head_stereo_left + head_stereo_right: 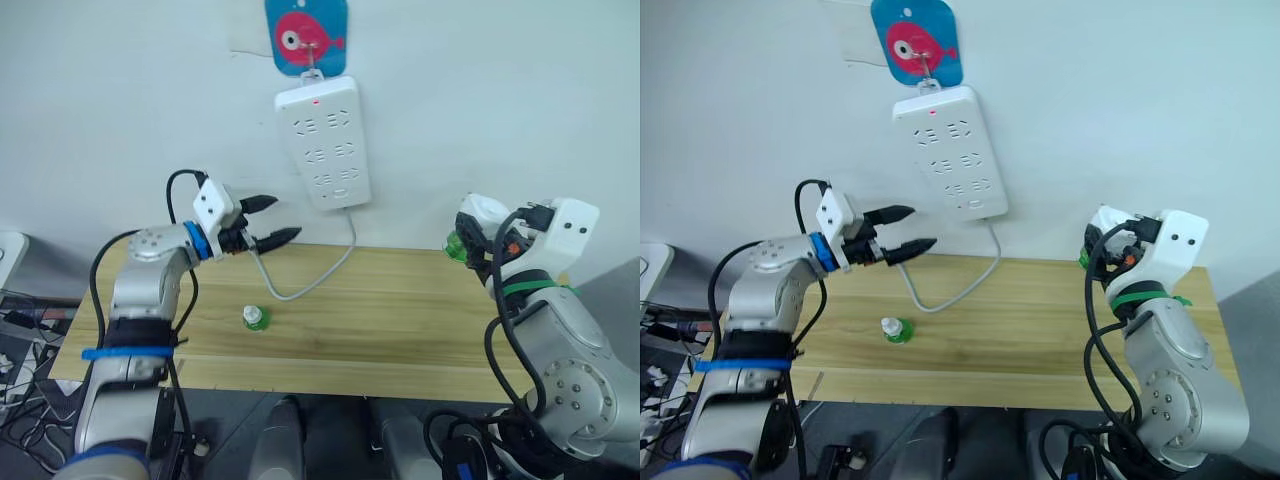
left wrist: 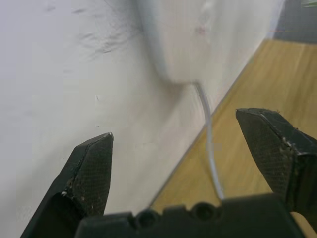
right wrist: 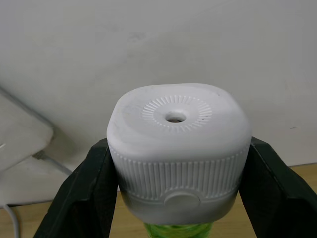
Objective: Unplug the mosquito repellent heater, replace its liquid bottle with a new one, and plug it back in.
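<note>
The left gripper (image 1: 270, 222) is hovering above the left part of the wooden table (image 1: 400, 310), close to the wall, with its two black fingers (image 2: 91, 168) spread wide and nothing between them — they are pointing toward the white cable (image 1: 320, 275) that is hanging down from the power strip (image 1: 325, 140). Below that gripper, a small green bottle with a white cap (image 1: 255, 318) is standing upright on the tabletop, well apart from both arms. The power strip is hanging on the wall above the middle of the table, under a blue tag with a pink fish (image 1: 306, 35), and its sockets are showing no plug in them. Its cable is looping down onto the table and curling back toward the left. Over the right end of the table, the right gripper (image 3: 176, 188) is holding the white heater (image 3: 178, 148) up in the air, its fingers clamped against the heater's two ribbed sides — a green bottle (image 1: 455, 244) is sitting in the heater's underside, partly showing beneath the white shell.
</note>
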Controlling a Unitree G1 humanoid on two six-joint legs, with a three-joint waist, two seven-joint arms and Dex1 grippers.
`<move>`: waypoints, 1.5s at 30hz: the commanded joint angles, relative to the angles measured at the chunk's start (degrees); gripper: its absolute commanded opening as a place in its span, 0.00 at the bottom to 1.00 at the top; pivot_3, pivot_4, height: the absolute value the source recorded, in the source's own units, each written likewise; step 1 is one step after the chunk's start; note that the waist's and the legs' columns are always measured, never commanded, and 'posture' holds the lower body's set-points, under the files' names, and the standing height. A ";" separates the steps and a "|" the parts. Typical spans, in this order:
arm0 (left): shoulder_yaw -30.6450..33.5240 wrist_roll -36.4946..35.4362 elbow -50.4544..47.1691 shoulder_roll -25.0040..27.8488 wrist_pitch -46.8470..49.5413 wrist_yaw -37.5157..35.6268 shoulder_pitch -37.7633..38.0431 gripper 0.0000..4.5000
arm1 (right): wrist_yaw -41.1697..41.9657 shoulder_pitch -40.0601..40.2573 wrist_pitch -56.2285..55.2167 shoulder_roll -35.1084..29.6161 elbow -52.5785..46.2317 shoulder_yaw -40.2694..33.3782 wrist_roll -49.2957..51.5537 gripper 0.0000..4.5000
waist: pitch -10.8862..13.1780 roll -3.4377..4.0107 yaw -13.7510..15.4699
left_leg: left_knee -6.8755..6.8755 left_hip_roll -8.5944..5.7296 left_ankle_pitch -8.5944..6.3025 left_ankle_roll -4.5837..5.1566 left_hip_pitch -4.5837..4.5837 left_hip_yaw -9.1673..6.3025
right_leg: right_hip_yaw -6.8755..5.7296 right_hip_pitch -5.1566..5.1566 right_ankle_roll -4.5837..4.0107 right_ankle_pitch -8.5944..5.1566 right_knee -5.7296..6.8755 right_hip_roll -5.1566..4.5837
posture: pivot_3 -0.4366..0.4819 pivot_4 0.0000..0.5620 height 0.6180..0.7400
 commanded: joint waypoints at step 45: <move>-19.91 3.72 -12.28 -14.22 -20.35 6.74 12.40 1.00 | 2.74 -0.27 10.75 -25.00 35.17 -20.85 49.55 0.65 | 1.12 0.15 -0.76 | 0.36 -1.10 -0.29 1.22 0.27 0.28 | 0.09 1.14 1.15 0.08 -1.03 -0.81 | 0.56 0.58 1.00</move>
